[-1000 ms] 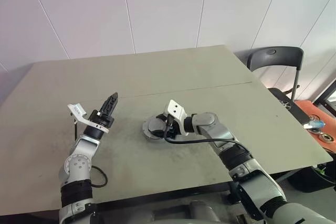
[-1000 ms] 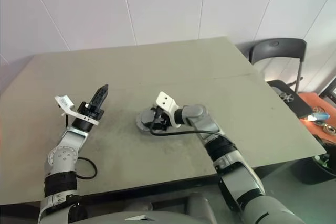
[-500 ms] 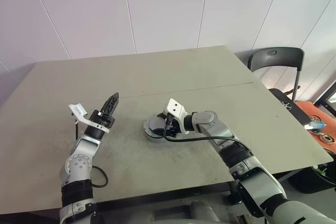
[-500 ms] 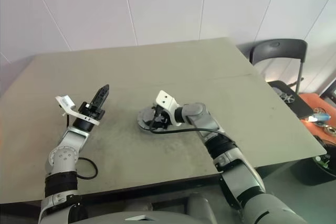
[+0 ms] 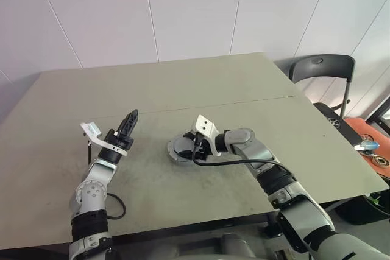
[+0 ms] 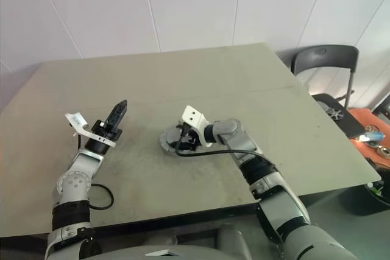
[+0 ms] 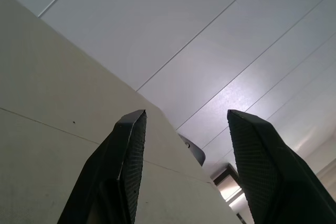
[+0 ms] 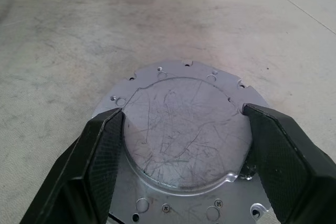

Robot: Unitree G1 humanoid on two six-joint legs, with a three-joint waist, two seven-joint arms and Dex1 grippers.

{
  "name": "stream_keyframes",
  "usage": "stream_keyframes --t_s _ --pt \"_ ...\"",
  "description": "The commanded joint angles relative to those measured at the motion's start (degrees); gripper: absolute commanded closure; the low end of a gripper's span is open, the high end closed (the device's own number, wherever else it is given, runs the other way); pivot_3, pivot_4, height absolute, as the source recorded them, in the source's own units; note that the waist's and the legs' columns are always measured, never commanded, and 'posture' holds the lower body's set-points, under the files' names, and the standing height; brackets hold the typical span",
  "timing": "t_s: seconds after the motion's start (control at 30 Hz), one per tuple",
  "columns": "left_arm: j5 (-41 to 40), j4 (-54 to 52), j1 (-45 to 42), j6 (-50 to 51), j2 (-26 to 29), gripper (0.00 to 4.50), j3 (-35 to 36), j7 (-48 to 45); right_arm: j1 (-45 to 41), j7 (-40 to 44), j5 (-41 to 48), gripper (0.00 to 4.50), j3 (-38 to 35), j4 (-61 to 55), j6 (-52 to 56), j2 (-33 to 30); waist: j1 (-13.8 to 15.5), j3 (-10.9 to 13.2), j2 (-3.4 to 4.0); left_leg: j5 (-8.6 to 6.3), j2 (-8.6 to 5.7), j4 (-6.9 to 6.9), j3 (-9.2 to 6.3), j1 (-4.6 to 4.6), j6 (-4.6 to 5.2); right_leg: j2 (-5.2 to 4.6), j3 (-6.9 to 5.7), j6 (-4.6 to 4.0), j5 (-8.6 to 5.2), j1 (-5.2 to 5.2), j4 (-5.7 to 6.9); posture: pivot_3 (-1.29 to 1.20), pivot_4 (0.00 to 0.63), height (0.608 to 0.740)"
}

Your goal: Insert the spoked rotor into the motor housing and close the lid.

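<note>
A short round grey metal drum, which I take for the motor housing, lies mid-table. Its scratched flat face is up, and a flange with screw holes rings it. Whether that face is the lid I cannot tell. The spoked rotor is hidden or out of view. My right gripper reaches in from the right, low over the table, one finger against each side of the drum. Well to the left, my left gripper is raised and points up and away. It is open and empty.
The grey table has a seam across its middle, and its front edge is close to me. Off its right corner stand a dark chair and an orange surface with small items.
</note>
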Motion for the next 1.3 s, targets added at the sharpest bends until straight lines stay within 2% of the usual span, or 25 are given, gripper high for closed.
stream_keyframes --t_s 0.03,0.4,0.63,0.8,1.13,1.23,1.3 --pt "-1.1 -2.2 -0.5 0.2 0.3 1.89 0.0 0.0 1.1 0.1 -3.9 1.27 2.4 3.5 3.2 -3.0 0.0 0.0 0.00 0.00 0.00 0.00 0.00 0.00 0.00 0.00 0.00 0.00 0.00 0.00 0.00 0.00 0.000 0.740" --pt "-1.1 -2.3 -0.4 0.3 0.1 1.89 0.0 0.1 0.5 1.2 -5.1 1.27 5.0 5.6 7.5 -5.4 1.2 -0.1 0.12 0.00 -0.02 0.01 0.00 0.04 0.00 -0.01 -0.01 0.08 -0.06 0.07 0.01 0.00 0.000 0.740" --pt "-1.1 -2.3 -0.3 0.2 0.1 1.89 0.0 0.2 2.0 6.1 -2.4 1.27 4.6 2.1 8.3 -6.8 1.6 -0.1 0.15 -0.03 -0.09 0.01 -0.04 0.03 0.06 -0.09 -0.03 0.11 -0.08 0.08 -0.02 0.00 0.000 0.740" --pt "-1.1 -2.2 -0.4 0.3 0.1 1.89 -0.1 0.2 2.1 6.5 -1.4 1.27 3.6 0.6 7.9 -7.3 2.6 -0.1 0.14 -0.09 -0.12 0.00 -0.01 -0.02 0.12 -0.15 -0.02 0.26 -0.18 0.03 -0.10 0.00 0.000 0.740" --pt "-1.1 -2.1 -0.5 0.2 0.2 1.89 -0.2 0.3 1.3 3.2 -4.8 1.27 4.7 4.0 6.4 -7.9 2.7 -0.1 0.14 -0.17 -0.14 -0.03 0.01 -0.06 0.24 -0.17 -0.02 0.29 -0.20 0.06 -0.21 0.00 0.000 0.740" --pt "-1.1 -1.9 -0.7 0.2 0.3 1.89 -0.1 0.3 0.2 1.9 -3.4 1.27 3.0 5.7 6.6 -6.9 2.6 -0.1 0.14 -0.18 -0.14 -0.03 0.01 -0.03 0.26 -0.17 -0.02 0.28 -0.20 0.09 -0.20 0.00 0.000 0.740" --pt "-1.0 -1.8 -0.8 0.1 0.3 1.89 -0.1 0.3 0.1 4.0 -1.8 1.27 2.6 4.2 7.3 -7.1 2.7 -0.1 0.14 -0.17 -0.14 -0.02 -0.01 0.01 0.26 -0.16 -0.02 0.28 -0.20 0.14 -0.18 0.00 0.000 0.740"
